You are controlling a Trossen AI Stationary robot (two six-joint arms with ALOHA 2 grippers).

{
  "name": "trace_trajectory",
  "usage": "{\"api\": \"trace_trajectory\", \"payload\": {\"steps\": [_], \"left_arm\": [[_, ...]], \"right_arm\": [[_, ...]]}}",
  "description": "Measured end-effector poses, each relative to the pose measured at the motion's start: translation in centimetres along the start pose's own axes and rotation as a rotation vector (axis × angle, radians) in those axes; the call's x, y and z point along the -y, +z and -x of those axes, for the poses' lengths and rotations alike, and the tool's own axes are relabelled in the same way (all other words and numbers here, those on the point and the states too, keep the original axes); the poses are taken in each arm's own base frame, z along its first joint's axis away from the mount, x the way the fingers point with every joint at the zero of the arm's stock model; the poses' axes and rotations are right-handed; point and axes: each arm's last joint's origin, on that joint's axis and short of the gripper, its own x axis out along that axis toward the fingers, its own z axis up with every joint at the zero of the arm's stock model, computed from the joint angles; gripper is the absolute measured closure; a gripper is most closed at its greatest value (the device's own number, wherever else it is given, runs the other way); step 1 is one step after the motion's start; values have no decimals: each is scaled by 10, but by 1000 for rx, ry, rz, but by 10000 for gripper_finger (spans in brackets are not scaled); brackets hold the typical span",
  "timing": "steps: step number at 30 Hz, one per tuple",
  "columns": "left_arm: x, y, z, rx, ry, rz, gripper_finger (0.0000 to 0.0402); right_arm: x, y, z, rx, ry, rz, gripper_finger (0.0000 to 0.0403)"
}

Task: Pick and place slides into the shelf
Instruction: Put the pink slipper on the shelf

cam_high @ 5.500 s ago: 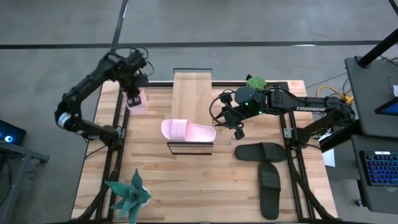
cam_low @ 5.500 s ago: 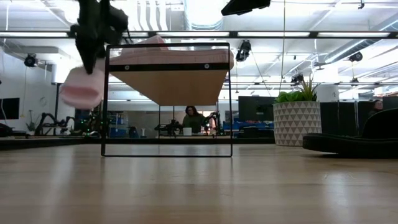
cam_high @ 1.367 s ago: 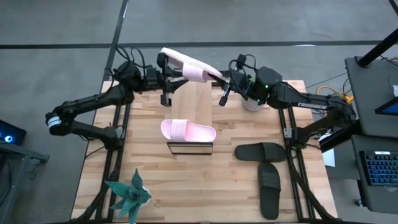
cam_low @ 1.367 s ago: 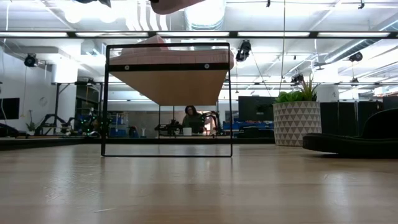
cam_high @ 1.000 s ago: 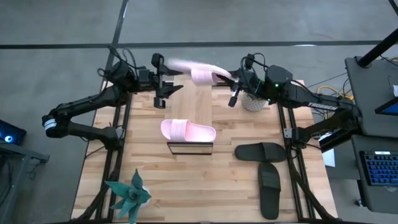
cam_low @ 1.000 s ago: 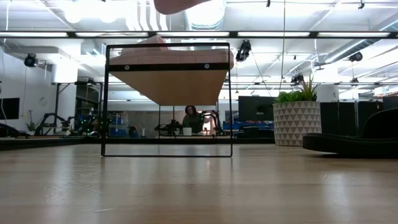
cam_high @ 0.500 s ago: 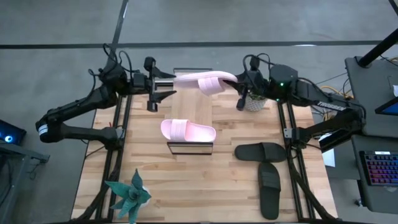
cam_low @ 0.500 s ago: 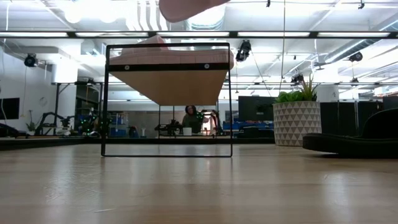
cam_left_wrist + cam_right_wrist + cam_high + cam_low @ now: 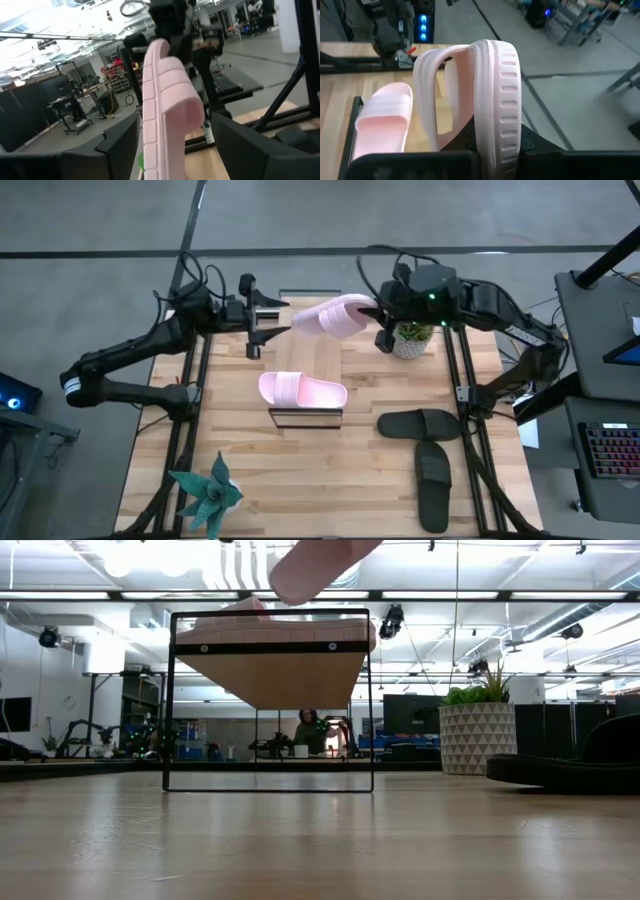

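A light pink slide hangs in the air over the far end of the shelf, with my right gripper shut on it. Its free end shows at the top of the low view. My left gripper stands open just left of that free end. In the left wrist view the slide shows between the two fingers, apart from them. A second pink slide lies flat on its sole at the near end of the shelf's plank. Two black slides lie on the table at the right. My right gripper pinches the pink slide's sole between its two fingers at the end beside the strap. The fingers come slanting down from the table's right and lie along the slide. The slide is lifted clear, turned on its edge, its free end slanting down.
A potted plant stands under my right arm at the far right. A green artificial plant sits at the near left corner. Black frame rails run along both table sides.
My right gripper has risen and now holds the pink slide over the shelf's far end, and the slide's free end has tipped down. My left gripper has stayed to the left of the slide, apart from it.
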Motion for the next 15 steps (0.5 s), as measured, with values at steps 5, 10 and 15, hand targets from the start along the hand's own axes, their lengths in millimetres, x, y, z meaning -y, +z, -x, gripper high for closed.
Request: {"api": "trace_trajectory", "payload": {"steps": [5,10,15], "left_arm": [[-1,-12,-10,-45,-10,-12,171],[-2,-23,-19,-103,32,-28,171],[-3,-29,-22,-130,36,-16,171]], "right_arm": [[1,14,-4,-48,10,-10,377],[1,23,-8,-73,37,-4,377],[1,26,-8,-85,40,32,377]]}}
